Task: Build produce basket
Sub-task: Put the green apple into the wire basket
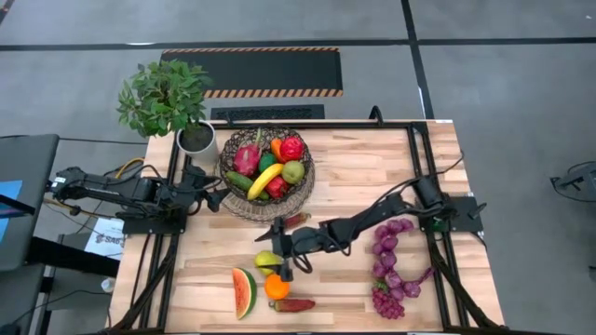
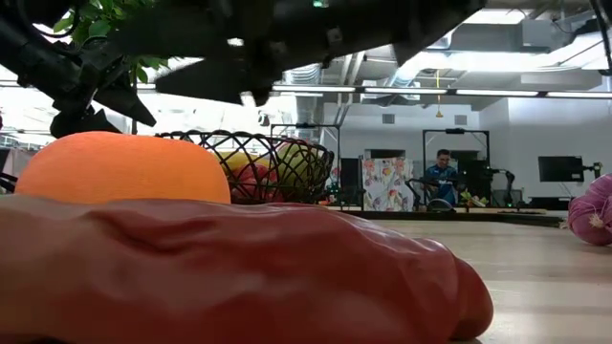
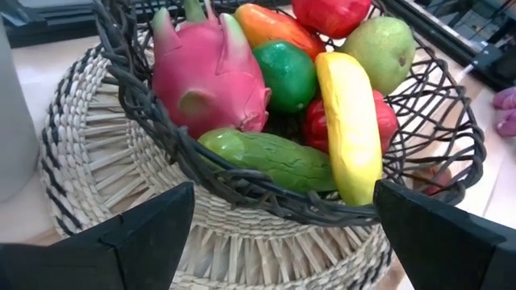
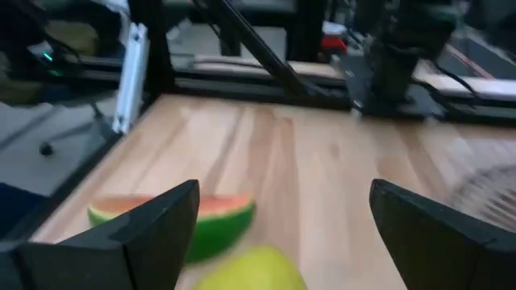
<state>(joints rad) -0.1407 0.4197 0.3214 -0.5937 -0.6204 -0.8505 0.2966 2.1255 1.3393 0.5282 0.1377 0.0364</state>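
Observation:
The dark wire basket [image 1: 265, 177] stands on a pale woven mat [image 1: 237, 207] at the table's far middle. It holds a pink dragon fruit [image 3: 211, 76], a banana [image 3: 348, 121], a cucumber [image 3: 270, 157], a pear [image 3: 387, 50] and other produce. My left gripper [image 1: 212, 197] stands open just left of the basket, touching nothing. My right gripper [image 1: 277, 249] hangs open over a yellow-green fruit [image 4: 250, 274] on the near table. An orange [image 1: 277, 287], a watermelon slice [image 1: 244, 292] and a red pepper [image 1: 293, 304] lie close by, each on the wood.
Purple onions [image 1: 391, 270] lie in a long string at the near right, with a small bunch of purple grapes at its near end. A second red pepper [image 1: 296, 221] rests beside the mat. A potted plant [image 1: 168, 102] stands at the far left corner. Black frame rails run along both table sides. A person sits in the room beyond.

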